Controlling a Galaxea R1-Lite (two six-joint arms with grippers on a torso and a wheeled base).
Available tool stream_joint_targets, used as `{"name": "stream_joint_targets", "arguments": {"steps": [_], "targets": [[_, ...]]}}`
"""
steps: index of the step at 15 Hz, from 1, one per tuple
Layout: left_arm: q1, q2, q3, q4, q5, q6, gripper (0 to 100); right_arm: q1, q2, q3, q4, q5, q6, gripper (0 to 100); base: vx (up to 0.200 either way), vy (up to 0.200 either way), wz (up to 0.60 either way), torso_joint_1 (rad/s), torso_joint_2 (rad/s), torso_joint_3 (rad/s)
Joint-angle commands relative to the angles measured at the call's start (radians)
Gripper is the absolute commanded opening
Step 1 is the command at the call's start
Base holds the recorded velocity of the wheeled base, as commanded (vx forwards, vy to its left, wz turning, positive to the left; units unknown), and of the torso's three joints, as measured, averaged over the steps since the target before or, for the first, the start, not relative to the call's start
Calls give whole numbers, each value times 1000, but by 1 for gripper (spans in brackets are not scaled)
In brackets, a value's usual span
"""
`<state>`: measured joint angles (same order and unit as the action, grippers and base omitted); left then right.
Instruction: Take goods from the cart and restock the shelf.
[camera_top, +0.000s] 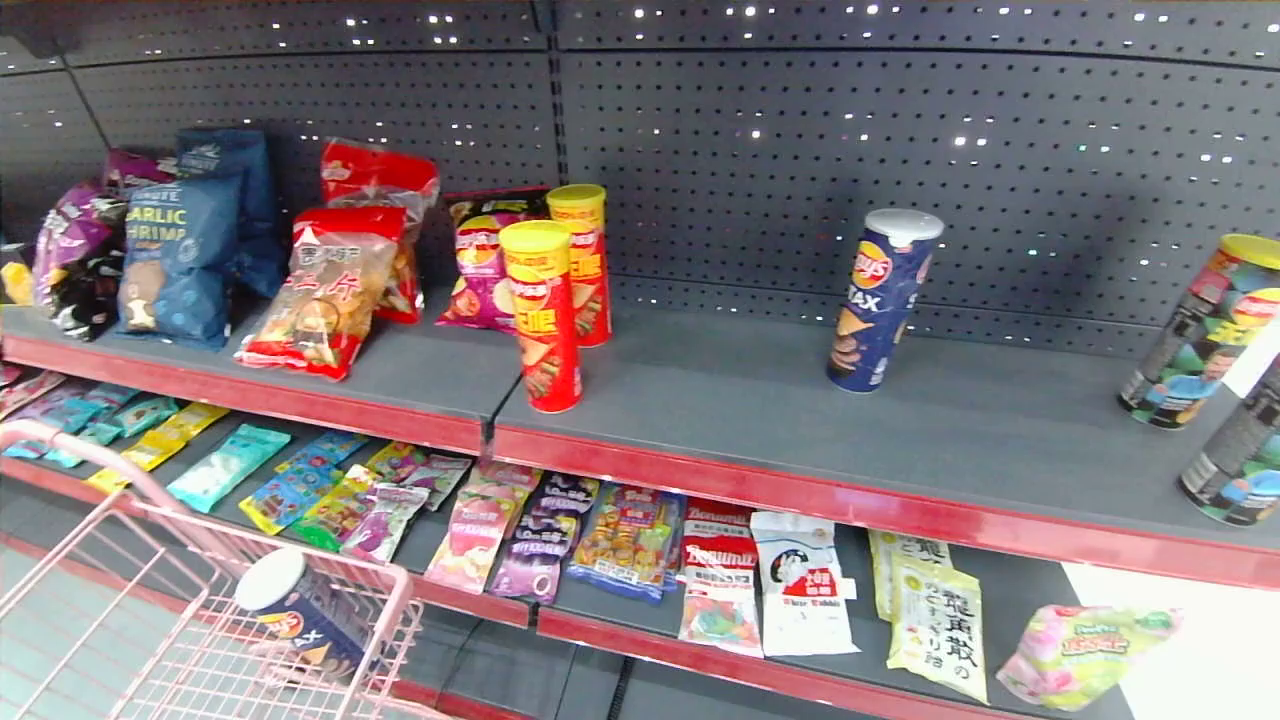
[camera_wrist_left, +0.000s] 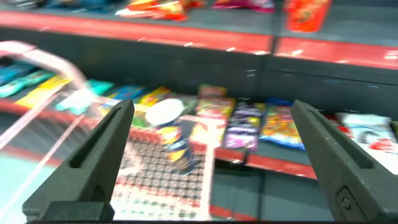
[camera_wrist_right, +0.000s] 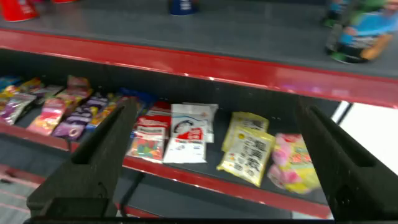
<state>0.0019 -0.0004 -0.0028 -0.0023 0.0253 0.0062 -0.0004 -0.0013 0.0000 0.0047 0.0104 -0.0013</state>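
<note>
In the head view, the pink cart (camera_top: 150, 620) sits at 8 o'clock with a blue can (camera_top: 300, 615) lying inside. The left end effector (camera_wrist_left: 211, 124) faces that cart, spread wide and empty. On the shelf (camera_top: 760, 390), bags (camera_top: 320, 290) stand at 10 o'clock. Two red cans (camera_top: 545, 315) are near centre and a second blue can (camera_top: 880, 300) stands upright at 2 o'clock. The right end effector (camera_wrist_right: 214, 118) faces the lower shelf's packets (camera_wrist_right: 186, 134), also wide and empty.
</note>
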Motion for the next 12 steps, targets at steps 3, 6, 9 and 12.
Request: {"name": "stream_joint_targets", "arguments": {"steps": [3, 6, 9, 12], "targets": [[1, 0, 0, -1, 1, 0, 100, 0, 1, 0, 0, 0, 0, 100, 0, 0, 600, 1, 4, -1], [0, 0, 0, -1, 1, 0, 100, 0, 1, 0, -2, 0, 1, 100, 0, 0, 0, 0, 0, 0], [1, 0, 0, -1, 1, 0, 100, 0, 1, 0, -2, 0, 1, 100, 0, 0, 0, -28, 53, 37], [1, 0, 0, -1, -1, 0, 100, 0, 1, 0, -2, 0, 3, 100, 0, 0, 0, -137, 323, 181]]}}
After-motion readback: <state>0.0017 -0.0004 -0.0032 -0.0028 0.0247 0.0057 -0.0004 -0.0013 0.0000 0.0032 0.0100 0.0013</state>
